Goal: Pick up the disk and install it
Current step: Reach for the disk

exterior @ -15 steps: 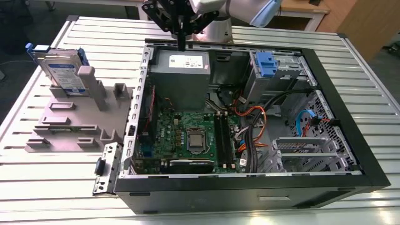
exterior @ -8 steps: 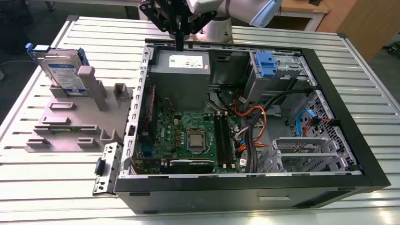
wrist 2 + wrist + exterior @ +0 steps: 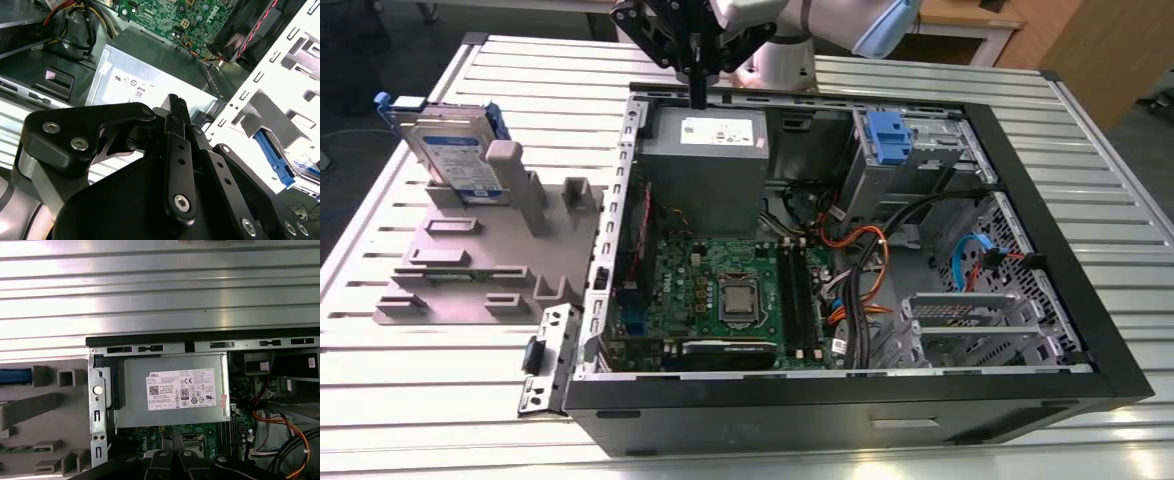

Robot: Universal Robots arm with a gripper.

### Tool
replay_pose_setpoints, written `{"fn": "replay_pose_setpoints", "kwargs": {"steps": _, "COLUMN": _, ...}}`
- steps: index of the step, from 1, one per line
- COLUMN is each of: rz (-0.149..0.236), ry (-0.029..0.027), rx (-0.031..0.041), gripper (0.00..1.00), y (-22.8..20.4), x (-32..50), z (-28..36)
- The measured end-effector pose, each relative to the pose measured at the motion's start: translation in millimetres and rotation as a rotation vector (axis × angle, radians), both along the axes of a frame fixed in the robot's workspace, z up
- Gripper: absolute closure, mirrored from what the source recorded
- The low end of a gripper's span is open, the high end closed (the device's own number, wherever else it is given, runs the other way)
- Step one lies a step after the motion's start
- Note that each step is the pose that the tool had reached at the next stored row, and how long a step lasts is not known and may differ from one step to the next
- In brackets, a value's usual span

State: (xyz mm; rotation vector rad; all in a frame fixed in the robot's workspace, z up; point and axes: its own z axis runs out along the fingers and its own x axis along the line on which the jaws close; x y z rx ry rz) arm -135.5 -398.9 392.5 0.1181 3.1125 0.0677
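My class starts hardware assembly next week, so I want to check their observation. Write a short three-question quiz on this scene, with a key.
1. Short answer: what keeps the disk upright?
2. Choose: the pincer hangs nearest to A the power supply, B the disk, C the orange cables.
3. True or false: the pincer is holding the disk.
Key: 1 the grey slotted holder; 2 A; 3 false.

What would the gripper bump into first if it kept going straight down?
Most likely the grey power supply inside the open computer case, just below the gripper. Depth is unclear, so it might catch the case's rim first.
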Motion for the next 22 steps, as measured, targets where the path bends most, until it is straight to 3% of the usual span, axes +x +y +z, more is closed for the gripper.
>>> {"fn": "replay_pose_setpoints", "kwargs": {"steps": 22, "rz": 0.0, "ry": 0.0001, "rx": -0.0001, "gripper": 0.89, "y": 0.0, "x": -5.5, "z": -0.3}}
